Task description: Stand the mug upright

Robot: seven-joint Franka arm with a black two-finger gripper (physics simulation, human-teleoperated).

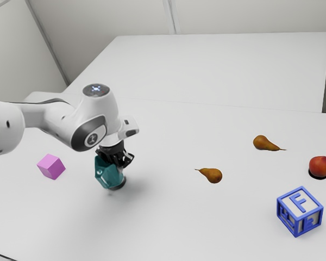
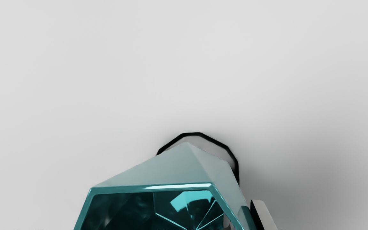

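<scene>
Gripper met the mug toward eight o'clock in the exterior view; I could not tell whether it was closed. Mouth up, the mug seemed to lean, base toward five o'clock. That suited a righting under way or nearly settled; either way, the base needed to sit flat. At the mug's three o'clock, a blue-edged block read "F".

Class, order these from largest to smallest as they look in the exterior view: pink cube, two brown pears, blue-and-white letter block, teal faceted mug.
1. Blue-and-white letter block
2. Teal faceted mug, partly hidden
3. Pink cube
4. Brown pear nearer the mug, other brown pear: too alike to rank
</scene>
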